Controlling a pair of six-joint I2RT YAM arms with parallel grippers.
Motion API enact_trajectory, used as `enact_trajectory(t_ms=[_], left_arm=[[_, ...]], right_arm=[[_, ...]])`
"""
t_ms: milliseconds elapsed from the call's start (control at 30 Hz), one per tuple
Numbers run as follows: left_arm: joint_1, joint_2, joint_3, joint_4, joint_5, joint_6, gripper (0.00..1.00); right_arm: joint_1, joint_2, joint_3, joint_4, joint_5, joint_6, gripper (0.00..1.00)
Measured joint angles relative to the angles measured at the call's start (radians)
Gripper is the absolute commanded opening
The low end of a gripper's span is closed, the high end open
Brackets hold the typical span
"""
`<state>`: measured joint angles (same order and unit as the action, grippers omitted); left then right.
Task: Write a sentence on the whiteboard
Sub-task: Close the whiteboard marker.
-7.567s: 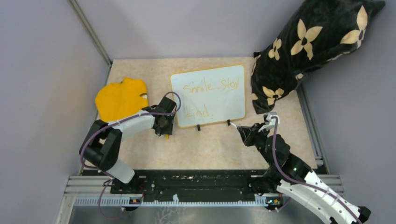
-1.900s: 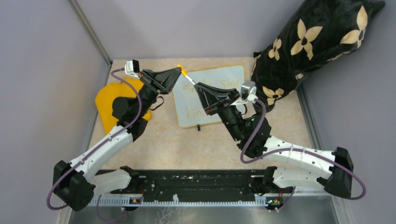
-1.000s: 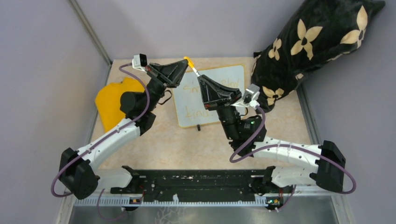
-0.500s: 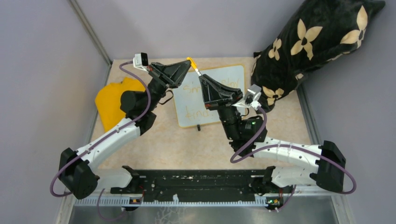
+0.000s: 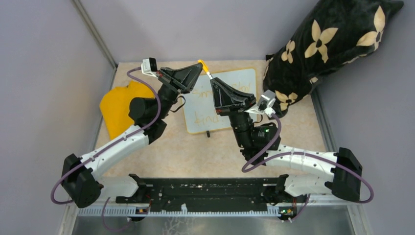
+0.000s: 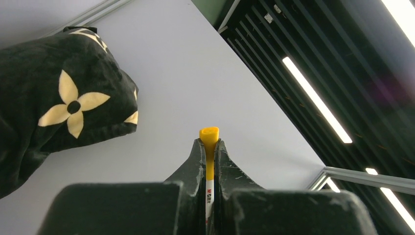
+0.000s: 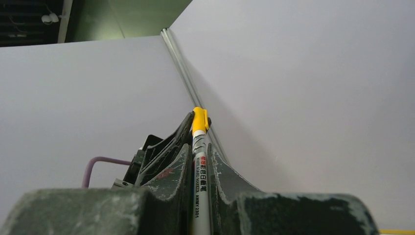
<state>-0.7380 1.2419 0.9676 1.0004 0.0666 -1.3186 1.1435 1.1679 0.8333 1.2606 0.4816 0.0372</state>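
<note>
a crumpled yellow cloth (image 5: pixel 117 105) lies at the left of the beige speckled tabletop (image 5: pixel 195 152). a black plush pillow with cream flower shapes (image 5: pixel 325 46) leans in the far right corner against plain grey walls (image 5: pixel 195 27).

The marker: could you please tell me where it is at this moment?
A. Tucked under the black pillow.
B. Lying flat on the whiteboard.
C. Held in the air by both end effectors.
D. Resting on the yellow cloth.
C: the left end effector pinches the marker by its yellow cap, and the right end effector grips its white barrel.
</note>
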Motion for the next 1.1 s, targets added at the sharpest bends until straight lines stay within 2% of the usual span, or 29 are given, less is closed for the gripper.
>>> enact_trajectory(t_ms=[533,1100], left_arm=[[-0.122,0.047,0.022,0.046,-0.186,0.055,0.0],[-0.149,0.055,0.035,0.06,-0.23,0.085,0.0]], right_arm=[[0.011,0.013,0.0,0.068,0.035,-0.061,0.0],[0.012,0.01,0.019,0.053,0.029,-0.079,0.0]])
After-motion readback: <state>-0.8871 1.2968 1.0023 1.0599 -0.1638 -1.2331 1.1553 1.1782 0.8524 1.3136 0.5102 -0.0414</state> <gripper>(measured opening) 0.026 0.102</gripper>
